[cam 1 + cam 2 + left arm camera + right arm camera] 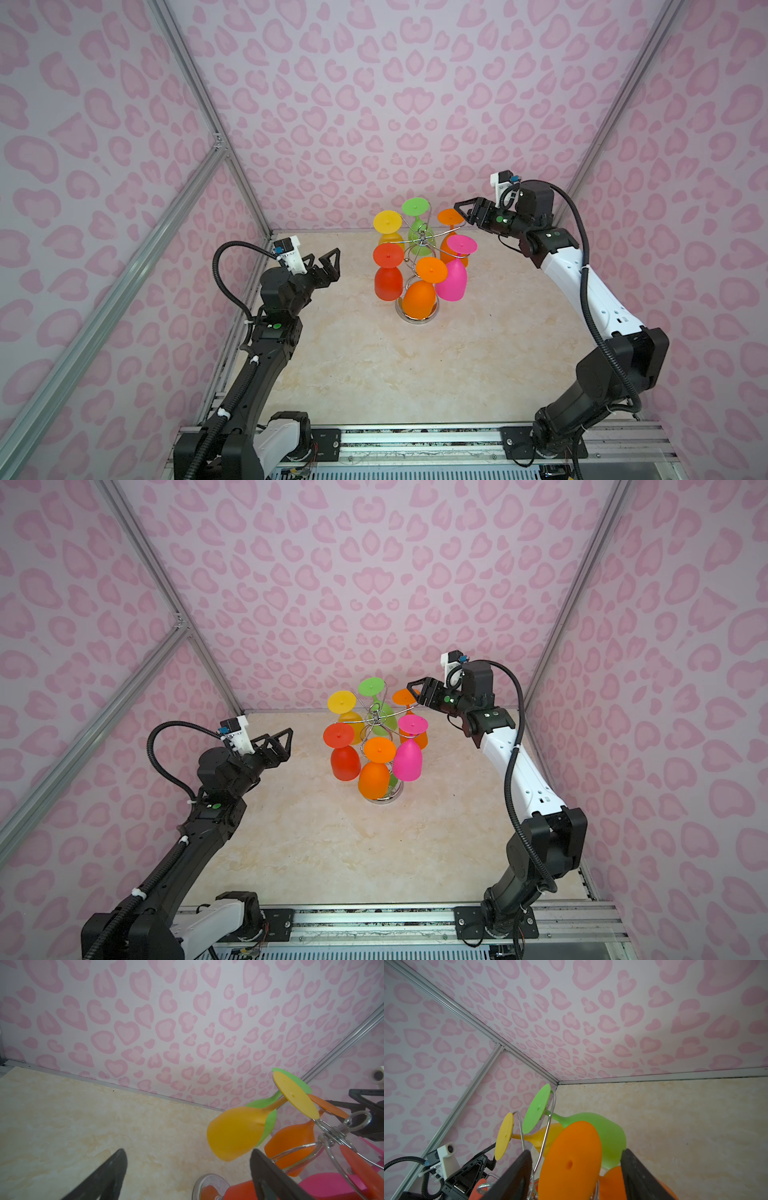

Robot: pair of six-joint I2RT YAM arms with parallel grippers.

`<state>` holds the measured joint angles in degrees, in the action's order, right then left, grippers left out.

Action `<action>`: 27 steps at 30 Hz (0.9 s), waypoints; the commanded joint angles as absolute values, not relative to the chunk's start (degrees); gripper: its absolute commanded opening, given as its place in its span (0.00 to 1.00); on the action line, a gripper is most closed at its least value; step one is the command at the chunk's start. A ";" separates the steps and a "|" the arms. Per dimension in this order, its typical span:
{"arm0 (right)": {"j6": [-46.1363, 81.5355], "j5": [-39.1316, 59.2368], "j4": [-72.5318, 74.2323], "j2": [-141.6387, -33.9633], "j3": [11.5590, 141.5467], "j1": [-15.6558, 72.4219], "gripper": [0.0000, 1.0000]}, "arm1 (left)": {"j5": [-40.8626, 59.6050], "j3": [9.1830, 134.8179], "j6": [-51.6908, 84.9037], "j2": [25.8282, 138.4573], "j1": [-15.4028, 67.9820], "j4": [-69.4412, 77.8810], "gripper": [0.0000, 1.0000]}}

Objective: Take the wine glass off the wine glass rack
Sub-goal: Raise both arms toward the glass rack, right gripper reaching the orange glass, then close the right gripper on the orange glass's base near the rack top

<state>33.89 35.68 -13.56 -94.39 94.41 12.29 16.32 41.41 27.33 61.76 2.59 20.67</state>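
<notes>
The table (374,374) fills the lower centre of both top views. The rack (420,237) stands at its far middle, just below frame centre. Six glasses (387,282) hang bowl-down from the rack, so none has been removed and the task is judged to be at the approach stage. The right gripper (462,214) sits at the upper right of the cluster, level with the foot of the rear orange glass (449,217). In the right wrist view its fingers (517,1172) stand apart on either side of that foot disc, with a gap visible at each side and no clamp evident. The left gripper (325,255) hangs left of centre, well apart from the rack, with its fingers (108,1174) spread and empty. Steps left: close on the foot or stem, lift it clear of its hook, withdraw.
</notes>
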 commanded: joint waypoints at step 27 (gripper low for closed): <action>33.58 36.12 -12.78 -92.74 93.69 14.14 0.64 | 16.61 41.25 27.91 62.79 2.81 21.71 0.94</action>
